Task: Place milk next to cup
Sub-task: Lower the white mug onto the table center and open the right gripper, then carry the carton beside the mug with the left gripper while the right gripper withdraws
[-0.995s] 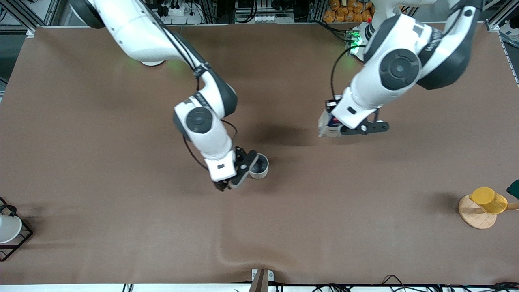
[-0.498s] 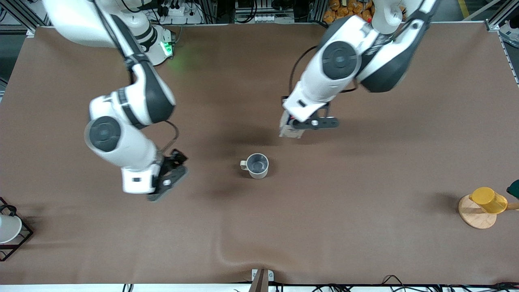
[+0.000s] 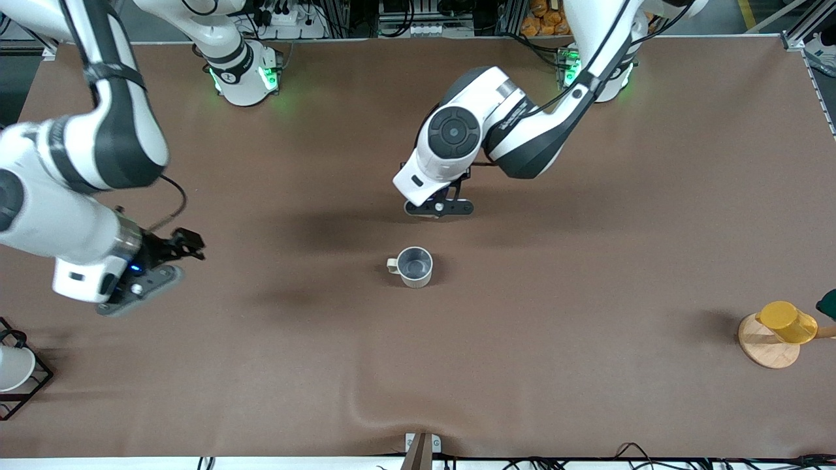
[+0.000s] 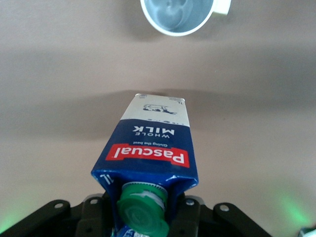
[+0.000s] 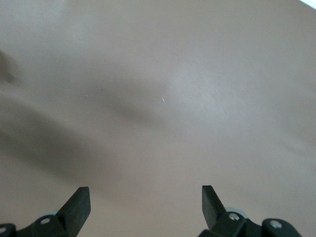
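Note:
The milk (image 4: pixel 150 148), a dark blue carton with a green cap and a red label band, is tilted in my left gripper (image 4: pixel 143 217), which is shut on its top end. In the front view my left gripper (image 3: pixel 436 207) hangs over the table a little toward the bases from the cup (image 3: pixel 415 266), and the wrist hides the milk. The cup is a small grey-beige mug standing upright mid-table; it also shows in the left wrist view (image 4: pixel 177 15). My right gripper (image 3: pixel 186 245) is open and empty over bare table toward the right arm's end, as the right wrist view (image 5: pixel 144 202) also shows.
A yellow cup (image 3: pixel 787 321) lies on a round wooden stand (image 3: pixel 765 346) at the left arm's end, with a dark green thing (image 3: pixel 828 303) beside it. A white cup sits in a black wire rack (image 3: pixel 16 369) at the right arm's end. The table cover has a ridge (image 3: pixel 379 411) near the front edge.
My right gripper let go of the cup and swung away toward the right arm's end of the table. My left gripper carried the milk toward the cup.

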Robot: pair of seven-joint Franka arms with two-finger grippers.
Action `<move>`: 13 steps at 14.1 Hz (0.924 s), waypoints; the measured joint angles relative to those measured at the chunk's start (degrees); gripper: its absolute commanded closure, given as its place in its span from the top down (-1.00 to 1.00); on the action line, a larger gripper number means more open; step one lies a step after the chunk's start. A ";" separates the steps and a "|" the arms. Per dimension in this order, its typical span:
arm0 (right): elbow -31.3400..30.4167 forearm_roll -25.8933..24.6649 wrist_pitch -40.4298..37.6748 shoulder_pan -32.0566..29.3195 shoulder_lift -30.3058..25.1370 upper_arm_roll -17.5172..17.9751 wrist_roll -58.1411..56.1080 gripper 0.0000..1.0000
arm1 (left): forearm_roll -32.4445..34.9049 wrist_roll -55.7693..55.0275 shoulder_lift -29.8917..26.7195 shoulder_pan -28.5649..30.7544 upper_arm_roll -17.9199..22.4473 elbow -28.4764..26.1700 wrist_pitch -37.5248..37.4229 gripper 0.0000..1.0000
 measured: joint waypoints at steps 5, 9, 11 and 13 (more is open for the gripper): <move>-4.94 0.01 -4.68 -1.24 -10.11 0.00 10.55 1.00 | 0.00 -0.79 3.98 -6.99 8.93 0.53 4.67 -0.15; -5.27 0.01 -9.54 -2.99 -15.04 -0.06 10.80 1.00 | 0.01 -0.83 4.04 -7.47 10.56 1.03 4.66 -0.15; -5.40 0.01 -10.08 -4.01 -15.86 -0.11 11.13 1.00 | 0.01 -0.83 4.04 -7.42 11.21 1.30 4.67 -0.14; -4.82 0.01 -12.58 -5.51 -15.99 -0.15 11.20 1.00 | 0.01 -0.83 4.04 -7.35 11.47 1.72 4.66 -0.12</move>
